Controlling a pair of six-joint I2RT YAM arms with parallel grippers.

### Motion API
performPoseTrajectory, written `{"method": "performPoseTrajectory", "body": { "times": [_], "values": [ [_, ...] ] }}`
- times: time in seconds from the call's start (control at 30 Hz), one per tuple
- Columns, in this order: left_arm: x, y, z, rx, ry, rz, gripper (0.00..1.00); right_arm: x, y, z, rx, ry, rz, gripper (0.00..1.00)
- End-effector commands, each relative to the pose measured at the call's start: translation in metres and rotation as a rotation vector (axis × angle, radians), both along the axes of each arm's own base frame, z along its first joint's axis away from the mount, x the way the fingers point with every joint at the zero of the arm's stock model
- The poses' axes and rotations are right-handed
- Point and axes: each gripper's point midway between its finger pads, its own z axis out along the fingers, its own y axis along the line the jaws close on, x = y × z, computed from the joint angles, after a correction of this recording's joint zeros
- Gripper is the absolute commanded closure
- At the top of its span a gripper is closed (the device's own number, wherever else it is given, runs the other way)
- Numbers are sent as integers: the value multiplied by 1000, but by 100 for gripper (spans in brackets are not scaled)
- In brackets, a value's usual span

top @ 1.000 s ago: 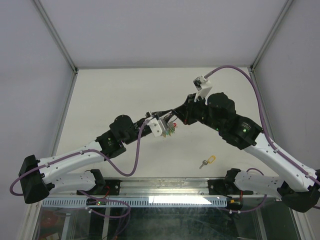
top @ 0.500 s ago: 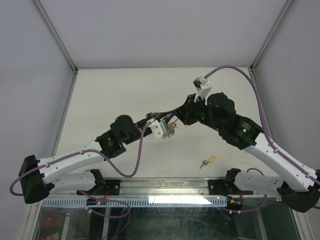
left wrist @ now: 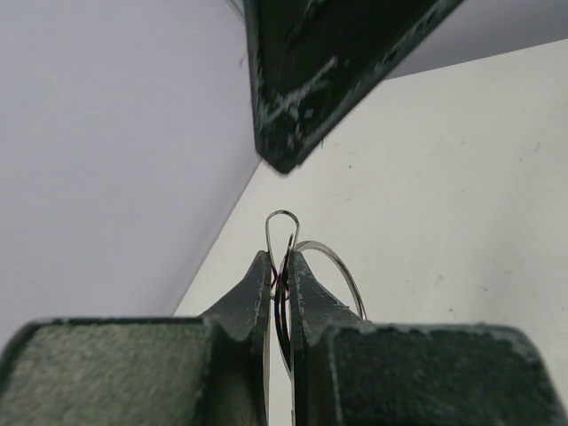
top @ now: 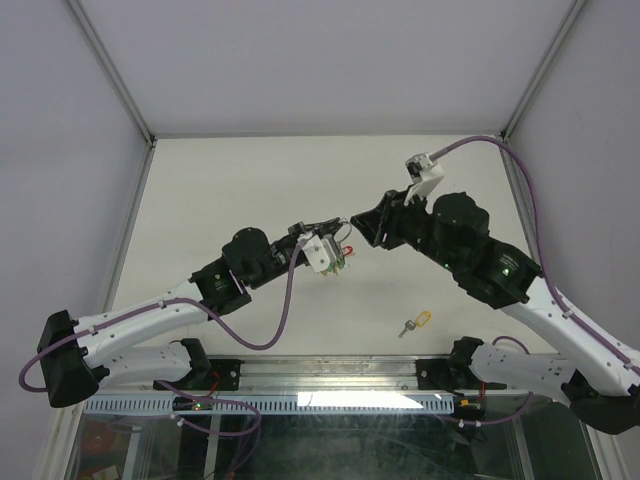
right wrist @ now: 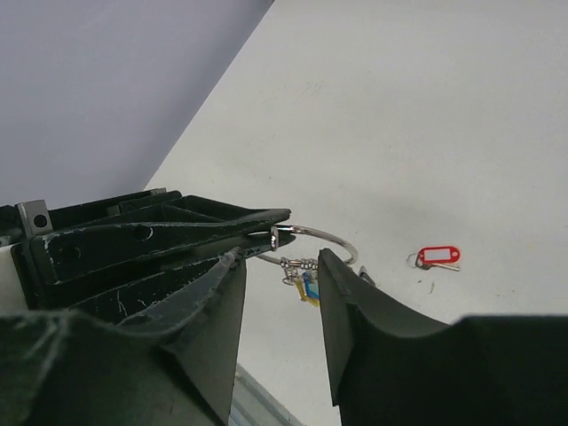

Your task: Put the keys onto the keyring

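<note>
My left gripper (left wrist: 280, 266) is shut on the keyring (left wrist: 342, 266), a thin silver wire ring held above the table; its tips (top: 338, 228) sit mid-table in the top view. In the right wrist view the keyring (right wrist: 324, 236) juts out from the left gripper's fingers (right wrist: 177, 235), and small keys (right wrist: 302, 282) with yellow and blue heads hang from it on a short chain. My right gripper (right wrist: 280, 271) is open just short of the ring with nothing between its fingers (right wrist: 346, 302). A yellow-headed key (top: 415, 322) lies loose on the table.
A red-tagged key (right wrist: 437, 257) lies on the table beyond the ring. Pale side walls (top: 70, 150) enclose the table, and a metal rail (top: 330, 375) runs along its near edge by the arm bases.
My right gripper has opened and drawn back to the right, away from the ring. My left gripper has closed tighter on the keyring and shifted slightly.
</note>
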Motion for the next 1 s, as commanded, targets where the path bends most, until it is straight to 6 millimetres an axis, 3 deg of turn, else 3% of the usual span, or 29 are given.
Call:
{"method": "performPoseTrajectory", "body": {
  "times": [0.0,0.07,0.13,0.2,0.3,0.47,0.63,0.83,0.97],
  "values": [
    [11,17,52,-89,-82,96,100,12,-29,36,70,-137,-136,59],
    [14,20,53,-88,-82,120,100,16,-40,37,62,-158,-187,56],
    [17,22,53,-86,-82,143,100,19,-50,37,55,-184,-231,44],
    [21,25,51,-77,-79,170,100,20,-57,36,42,-205,-258,39],
    [29,30,48,-57,-78,225,100,23,-65,21,-25,-173,-297,34],
    [40,40,44,-31,-75,311,100,27,-69,-10,-147,-50,-339,33],
    [42,46,38,-26,-69,340,100,36,-59,-45,-236,118,-313,34],
    [50,49,28,-49,0,348,100,53,-61,-85,-188,324,-292,35],
    [51,44,26,-78,52,303,100,56,-50,-96,-126,365,-249,36]
  ]
}}
